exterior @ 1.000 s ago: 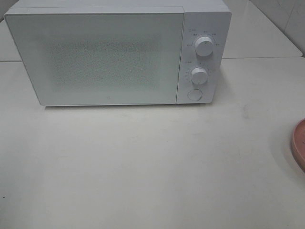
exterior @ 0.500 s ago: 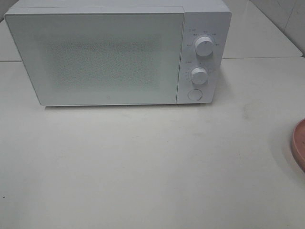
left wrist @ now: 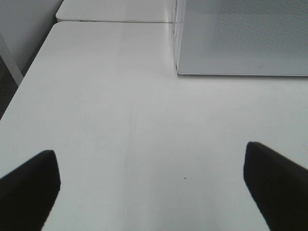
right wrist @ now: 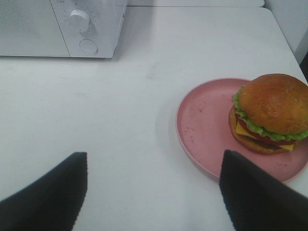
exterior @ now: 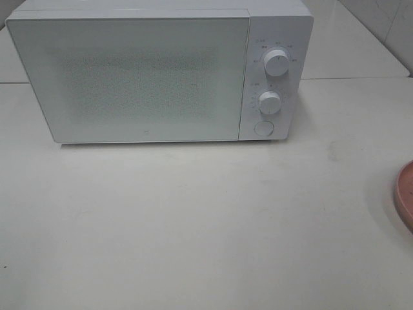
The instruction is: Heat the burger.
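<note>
Nothing moved, burger (right wrist: 270, 113) beyond open right jaws

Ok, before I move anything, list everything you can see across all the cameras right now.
microwave: one, white, back of the table, door shut
knobs: two, white, stacked on the microwave's right panel
round button: one, white, below the knobs
plate: one, pink, right edge of the table
burger: one, brown bun with green lettuce and yellow cheese, on the plate
table: one, white, under everything
left gripper: one, black, open above bare table
right gripper: one, black, open, holding nothing, near the plate
</note>
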You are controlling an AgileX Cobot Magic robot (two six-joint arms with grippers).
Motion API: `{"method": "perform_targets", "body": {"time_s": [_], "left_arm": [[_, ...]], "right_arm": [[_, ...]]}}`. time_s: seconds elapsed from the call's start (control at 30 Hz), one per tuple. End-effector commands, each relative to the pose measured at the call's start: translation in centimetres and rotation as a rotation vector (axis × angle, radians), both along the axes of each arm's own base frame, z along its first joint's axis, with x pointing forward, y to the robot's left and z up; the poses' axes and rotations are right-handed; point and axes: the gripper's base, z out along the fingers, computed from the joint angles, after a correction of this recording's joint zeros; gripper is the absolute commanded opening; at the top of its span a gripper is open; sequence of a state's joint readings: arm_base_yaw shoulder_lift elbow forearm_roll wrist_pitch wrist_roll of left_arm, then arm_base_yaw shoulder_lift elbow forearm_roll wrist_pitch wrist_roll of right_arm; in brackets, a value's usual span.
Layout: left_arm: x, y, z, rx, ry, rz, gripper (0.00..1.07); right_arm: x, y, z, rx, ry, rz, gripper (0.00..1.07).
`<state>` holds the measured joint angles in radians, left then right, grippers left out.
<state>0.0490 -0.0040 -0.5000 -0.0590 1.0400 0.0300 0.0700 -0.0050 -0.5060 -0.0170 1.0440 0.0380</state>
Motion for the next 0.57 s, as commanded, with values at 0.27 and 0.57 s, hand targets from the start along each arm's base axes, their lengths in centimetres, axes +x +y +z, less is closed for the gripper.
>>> {"method": "perform_targets", "body": {"time_s": [0.27, 0.57], "left_arm": [[-0.36, -0.03, -0.08, -0.003, -0.025, 0.003, 0.98], [-0.36, -0.03, -0.08, -0.003, -0.025, 0.003, 0.98]], "right_arm": [[-0.26, 0.00, 0.09, -0.008, -0.027, 0.002, 0.73], [-0.26, 0.00, 0.09, -0.008, -0.027, 0.002, 0.73]]}}
